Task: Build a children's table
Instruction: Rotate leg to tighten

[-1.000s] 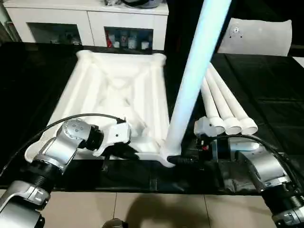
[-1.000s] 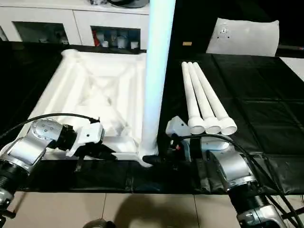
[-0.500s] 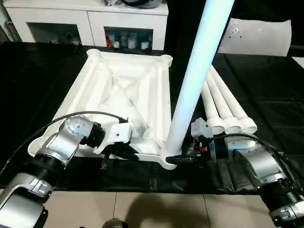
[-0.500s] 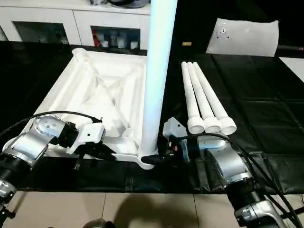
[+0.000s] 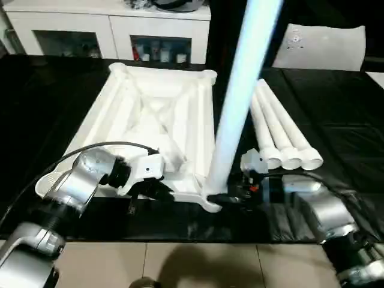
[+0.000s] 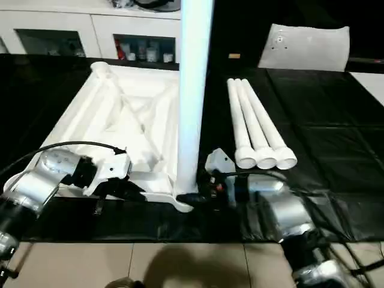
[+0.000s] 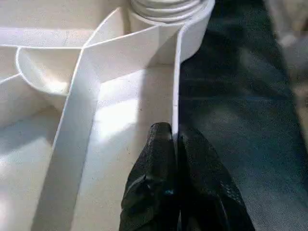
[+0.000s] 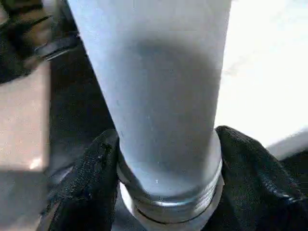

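The tabletop [image 5: 153, 129] lies ribs-up near the counter's front edge, one leg [image 5: 237, 102] standing in its front corner socket. The left claw [image 7: 174, 139] pinches the tabletop's rim; the right claw [image 8: 166, 168] clasps the leg's threaded base. Keep the leg upright and the rim pinned while the thread seats.

No text, label, brand, number or sign can be read anywhere in these views.
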`<state>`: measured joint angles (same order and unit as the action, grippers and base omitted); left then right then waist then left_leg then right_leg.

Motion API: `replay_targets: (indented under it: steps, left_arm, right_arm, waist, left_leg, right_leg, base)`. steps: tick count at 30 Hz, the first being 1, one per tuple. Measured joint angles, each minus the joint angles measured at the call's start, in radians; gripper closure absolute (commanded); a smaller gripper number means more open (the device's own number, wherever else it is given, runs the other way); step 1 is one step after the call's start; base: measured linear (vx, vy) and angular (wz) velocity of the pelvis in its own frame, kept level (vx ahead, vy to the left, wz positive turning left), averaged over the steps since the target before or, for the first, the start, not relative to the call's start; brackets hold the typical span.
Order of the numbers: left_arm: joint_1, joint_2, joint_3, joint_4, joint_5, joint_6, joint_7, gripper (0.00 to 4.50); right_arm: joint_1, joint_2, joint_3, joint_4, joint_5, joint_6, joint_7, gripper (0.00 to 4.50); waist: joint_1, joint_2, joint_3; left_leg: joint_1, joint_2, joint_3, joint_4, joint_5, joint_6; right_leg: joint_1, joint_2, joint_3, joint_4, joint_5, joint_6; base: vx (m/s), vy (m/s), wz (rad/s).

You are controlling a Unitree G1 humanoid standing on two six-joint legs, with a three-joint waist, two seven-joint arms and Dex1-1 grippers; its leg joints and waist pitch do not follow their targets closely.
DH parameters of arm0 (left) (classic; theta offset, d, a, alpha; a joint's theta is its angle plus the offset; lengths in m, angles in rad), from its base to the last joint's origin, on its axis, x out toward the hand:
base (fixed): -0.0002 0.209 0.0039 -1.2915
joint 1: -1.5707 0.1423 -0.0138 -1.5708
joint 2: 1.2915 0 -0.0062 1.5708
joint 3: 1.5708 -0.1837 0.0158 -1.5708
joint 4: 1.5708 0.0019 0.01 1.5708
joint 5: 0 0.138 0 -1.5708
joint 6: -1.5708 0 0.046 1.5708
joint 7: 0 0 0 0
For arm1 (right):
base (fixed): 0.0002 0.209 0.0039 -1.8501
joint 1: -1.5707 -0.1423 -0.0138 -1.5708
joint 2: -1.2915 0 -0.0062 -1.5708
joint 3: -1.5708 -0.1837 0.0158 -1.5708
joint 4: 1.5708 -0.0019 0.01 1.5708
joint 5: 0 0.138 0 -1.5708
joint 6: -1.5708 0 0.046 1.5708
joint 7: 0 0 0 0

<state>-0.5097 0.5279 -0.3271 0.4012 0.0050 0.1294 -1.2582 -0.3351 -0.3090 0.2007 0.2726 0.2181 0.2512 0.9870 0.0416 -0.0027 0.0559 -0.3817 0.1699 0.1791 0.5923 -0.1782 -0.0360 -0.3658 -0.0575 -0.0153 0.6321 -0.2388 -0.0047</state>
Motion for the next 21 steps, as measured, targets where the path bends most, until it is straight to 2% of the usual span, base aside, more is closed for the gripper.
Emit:
replay_targets:
  steps: [1,4,6,8,12,13,14,16,18,19,21]
  left_arm:
    - [0.021,-0.025,0.021,-0.034,0.004,0.064,0.065,4.5]
    - [0.075,-0.114,0.066,-0.119,0.016,0.203,0.216,4.5]
    - [0.085,-0.187,0.082,-0.156,0.052,0.287,0.337,4.5]
    - [0.081,-0.255,0.091,-0.165,0.087,0.327,0.438,4.5]
    - [0.071,-0.319,0.087,-0.16,0.118,0.344,0.532,4.5]
    - [0.069,-0.324,0.086,-0.16,0.121,0.345,0.54,4.5]
    - [0.068,-0.328,0.084,-0.161,0.121,0.347,0.546,4.5]
    - [0.066,-0.33,0.082,-0.163,0.122,0.347,0.547,4.5]
    - [0.065,-0.325,0.07,-0.173,0.129,0.347,0.548,4.5]
    - [0.066,-0.318,0.064,-0.178,0.129,0.346,0.547,4.5]
    - [0.067,-0.303,0.059,-0.184,0.128,0.342,0.54,4.5]
  right_arm:
    - [0.002,0.049,-0.03,0.015,-0.012,0.009,-0.094,1.82]
    - [-0.019,0.164,-0.098,0.068,-0.027,0.022,-0.313,1.82]
    - [-0.061,0.233,-0.13,0.127,-0.051,0.016,-0.463,1.83]
    - [-0.107,0.28,-0.146,0.184,-0.083,-0.001,-0.588,1.83]
    - [-0.148,0.318,-0.153,0.23,-0.125,-0.023,-0.718,1.83]
    - [-0.151,0.32,-0.153,0.231,-0.13,-0.025,-0.729,1.48]
    - [-0.152,0.32,-0.155,0.231,-0.133,-0.028,-0.734,1.48]
    - [-0.149,0.32,-0.155,0.228,-0.136,-0.037,-0.737,1.13]
    - [-0.127,0.321,-0.157,0.202,-0.137,-0.046,-0.733,1.07]
    - [-0.118,0.323,-0.157,0.195,-0.137,-0.054,-0.727,0.84]
    - [-0.1,0.322,-0.157,0.178,-0.135,-0.065,-0.712,0.71]
  waist:
    - [-0.013,0.0,0.0]
    - [-0.034,0.001,0.0]
    - [-0.04,0.002,0.0]
    - [-0.039,0.004,-0.001]
    - [-0.033,0.008,-0.003]
    - [-0.031,0.008,-0.003]
    - [-0.028,0.01,-0.004]
    - [-0.024,0.011,-0.005]
    - [-0.014,0.01,-0.005]
    - [-0.011,0.01,-0.005]
    - [-0.011,0.009,-0.004]
  left_leg:
    - [0.002,0.0,0.0,0.0,0.001,-0.001]
    - [0.004,0.001,0.0,0.0,0.001,-0.002]
    - [0.006,0.0,0.001,-0.001,0.001,-0.002]
    - [0.006,0.0,0.001,-0.002,0.001,-0.002]
    - [0.003,-0.001,0.001,-0.003,0.001,-0.002]
    - [0.003,-0.001,0.001,-0.005,0.001,-0.002]
    - [0.002,-0.002,0.001,-0.007,0.001,-0.002]
    - [0.0,-0.001,0.001,-0.009,0.001,-0.002]
    - [-0.003,0.0,0.001,-0.009,0.001,-0.001]
    - [-0.004,0.0,0.001,-0.009,0.001,-0.001]
    - [-0.004,0.0,0.001,-0.008,0.001,-0.002]
  right_leg:
    - [0.0,0.0,0.0,0.0,0.001,-0.002]
    - [-0.002,-0.001,0.0,-0.001,0.002,-0.003]
    - [-0.002,-0.001,0.0,-0.001,0.002,-0.003]
    - [-0.002,-0.001,0.0,-0.002,-0.002,0.003]
    - [-0.002,-0.001,0.001,-0.002,-0.001,0.002]
    - [-0.002,-0.001,0.001,-0.003,-0.001,0.002]
    - [-0.002,-0.001,0.001,-0.005,-0.001,0.003]
    - [-0.004,-0.001,0.0,-0.007,-0.001,0.003]
    - [-0.006,-0.001,-0.001,-0.006,-0.001,0.003]
    - [-0.007,-0.001,-0.001,-0.006,-0.001,0.003]
    - [-0.008,-0.001,-0.001,-0.006,-0.001,0.003]
  base:
    - [0.0,0.0,0.0]
    - [0.0,0.0,0.0]
    - [0.0,0.0,0.0]
    - [0.0,0.0,0.0]
    - [0.0,0.0,0.0]
    - [0.0,0.0,0.0]
    - [0.0,0.0,0.0]
    - [0.0,0.0,0.0]
    - [0.0,0.0,0.0]
    - [0.0,0.0,0.0]
    - [0.0,0.0,0.0]
